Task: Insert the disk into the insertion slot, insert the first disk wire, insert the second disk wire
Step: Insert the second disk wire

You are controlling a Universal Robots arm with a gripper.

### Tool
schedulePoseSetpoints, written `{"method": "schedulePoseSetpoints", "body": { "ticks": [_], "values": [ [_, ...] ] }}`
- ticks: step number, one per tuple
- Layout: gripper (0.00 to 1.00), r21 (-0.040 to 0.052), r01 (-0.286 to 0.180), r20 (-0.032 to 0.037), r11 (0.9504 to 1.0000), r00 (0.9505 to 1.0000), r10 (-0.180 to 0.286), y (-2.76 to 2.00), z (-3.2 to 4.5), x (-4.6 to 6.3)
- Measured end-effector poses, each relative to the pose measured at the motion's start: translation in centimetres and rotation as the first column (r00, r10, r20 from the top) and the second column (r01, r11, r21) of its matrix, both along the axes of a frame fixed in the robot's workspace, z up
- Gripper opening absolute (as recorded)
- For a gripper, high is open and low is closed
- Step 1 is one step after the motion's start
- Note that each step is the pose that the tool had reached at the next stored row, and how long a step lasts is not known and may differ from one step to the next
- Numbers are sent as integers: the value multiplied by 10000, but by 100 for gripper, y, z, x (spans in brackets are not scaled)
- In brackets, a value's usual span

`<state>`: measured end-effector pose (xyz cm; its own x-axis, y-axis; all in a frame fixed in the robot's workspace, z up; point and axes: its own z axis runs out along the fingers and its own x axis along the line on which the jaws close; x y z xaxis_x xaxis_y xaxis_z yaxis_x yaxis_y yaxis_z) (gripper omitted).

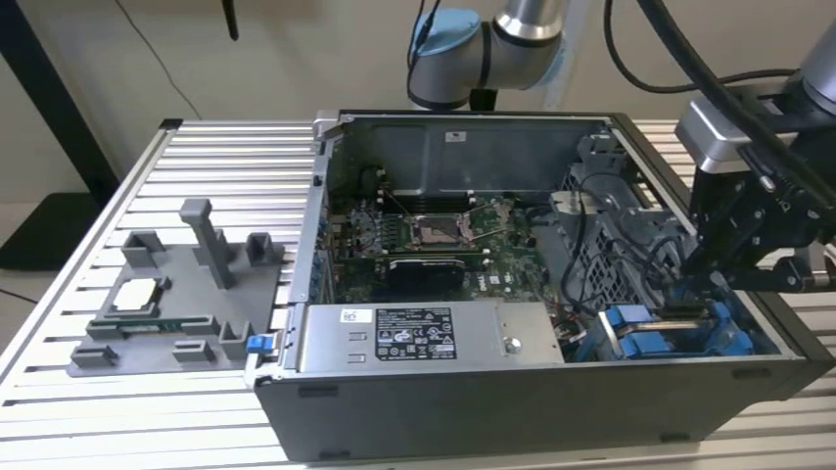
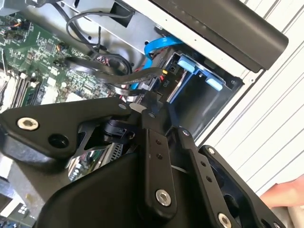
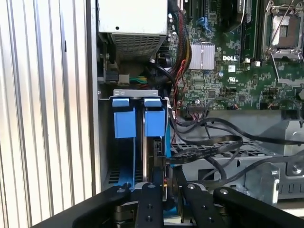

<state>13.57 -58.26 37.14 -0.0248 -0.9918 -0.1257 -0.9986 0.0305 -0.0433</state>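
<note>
The disk [image 3: 156,159] stands edge-on in the insertion slot [image 3: 135,95], under two bright blue tabs [image 3: 154,121]. In the second wrist view its dark end [image 2: 167,85] shows inside the blue caddy [image 2: 190,64]. A flat black disk wire [image 3: 209,146] loops over from the motherboard side and ends at the disk's edge. My gripper [image 3: 170,173] is right there with its fingers [image 2: 152,142] drawn together on the wire's connector end [image 2: 127,89]. In the exterior view my gripper [image 1: 699,279] hangs over the blue-railed bay [image 1: 653,338] at the case's corner on that view's right.
The open case holds a green motherboard [image 1: 432,235], a grey power-supply box [image 1: 418,338] and bundles of black cables [image 1: 588,245]. A grey fixture with parts [image 1: 170,304] sits on the slatted table on the exterior view's left. A person's hand [image 2: 285,194] is near the case's outer wall.
</note>
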Motion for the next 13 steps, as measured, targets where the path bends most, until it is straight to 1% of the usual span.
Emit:
{"method": "schedulePoseSetpoints", "body": {
  "ticks": [5, 13],
  "values": [
    [100, 0, 0, -12, 10000, 10000, 0, 0, 74, 0],
    [100, 1, 1, -18, 10000, 10000, -1, 0, 88, 0]
  ]
}}
